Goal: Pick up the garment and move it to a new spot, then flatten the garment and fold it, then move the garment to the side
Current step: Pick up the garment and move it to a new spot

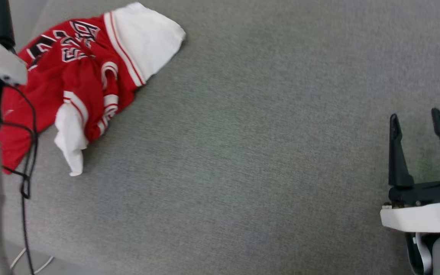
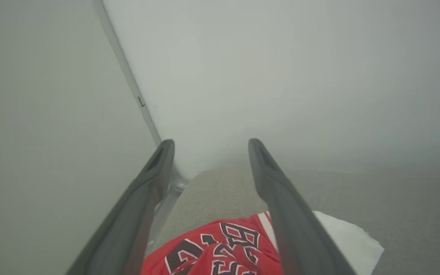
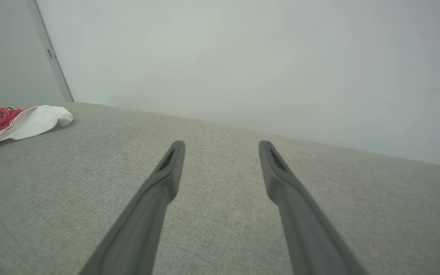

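Grey woven fabric is covering the surface [image 1: 243, 160], with a pale wall [image 3: 243, 57] rising behind it. At the far left corner, the crumpled red basketball-style shirt with white short sleeves and black white-outlined lettering [image 1: 78, 76] is lying in a heap, one white sleeve [image 1: 143, 38] spreading toward the far edge. The left jaws are hanging over the shirt's left part, standing wide apart and holding nothing. In the left wrist view the lettering is showing between them, though I cannot tell whether the tips are touching cloth. The pick-up seems to be the step in hand, and it is not yet done. To do it well, the left jaws should be coming down on a raised ridge of red cloth rather than flat fabric, closing on few layers so the shirt is hanging open when lifted. Toward the surface's near right side, the right jaws are also gaping wide and empty over bare fabric, well apart from the shirt.
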Robot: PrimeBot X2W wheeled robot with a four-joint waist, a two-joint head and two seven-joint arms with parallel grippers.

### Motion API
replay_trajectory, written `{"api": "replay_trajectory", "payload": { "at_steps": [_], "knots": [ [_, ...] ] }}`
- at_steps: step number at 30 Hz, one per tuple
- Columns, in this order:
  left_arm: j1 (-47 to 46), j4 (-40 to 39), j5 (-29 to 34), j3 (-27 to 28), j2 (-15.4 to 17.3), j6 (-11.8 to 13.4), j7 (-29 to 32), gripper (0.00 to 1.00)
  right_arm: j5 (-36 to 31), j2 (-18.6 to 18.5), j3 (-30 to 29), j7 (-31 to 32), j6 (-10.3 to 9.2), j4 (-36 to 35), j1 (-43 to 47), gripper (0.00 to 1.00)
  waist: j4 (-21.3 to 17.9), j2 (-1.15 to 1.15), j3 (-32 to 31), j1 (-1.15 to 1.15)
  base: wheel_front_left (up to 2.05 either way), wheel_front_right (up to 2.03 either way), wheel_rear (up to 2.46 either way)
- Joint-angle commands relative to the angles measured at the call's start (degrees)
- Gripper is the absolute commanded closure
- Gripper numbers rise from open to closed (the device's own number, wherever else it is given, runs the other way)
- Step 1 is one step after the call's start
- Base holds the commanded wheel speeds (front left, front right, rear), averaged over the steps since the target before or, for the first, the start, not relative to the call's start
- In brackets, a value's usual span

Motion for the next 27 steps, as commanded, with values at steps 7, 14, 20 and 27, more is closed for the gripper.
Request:
{"api": "replay_trajectory", "payload": {
  "at_steps": [7, 14, 20, 27],
  "knots": [
    [-7.65, 4.09, -14.36, -10.49, 9.37, 0.08, 20.57, 0.0, -1.25, 0.08, 0.34, -0.14, -0.02, -2.12, -3.11, 0.0, -4.23, 0.0, 6.12, -0.02, 0.0, 0.0, 0.0],
    [-9.84, 4.35, -28.35, -17.23, 17.23, 0.07, 41.36, 0.0, -1.16, 0.08, 0.73, -0.13, -0.02, -3.41, -4.76, 0.0, -6.94, 0.0, 9.1, -0.02, 0.0, 0.0, 0.0],
    [-9.34, 5.44, -33.93, -19.84, 20.2, 0.07, 49.92, 0.0, -1.33, 0.08, 0.3, -0.14, -0.02, -4.12, -5.62, 0.0, -8.3, 0.0, 12.02, -0.02, 0.0, 0.0, 0.0],
    [-7.4, 6.4, -34.51, -25.51, 20.02, 0.07, 53.53, 0.0, -1.68, 0.08, 0.28, -0.12, -0.02, -3.88, -6.0, 0.0, -8.56, 0.0, 13.73, -0.02, 0.0, 0.0, 0.0]
  ]
}}
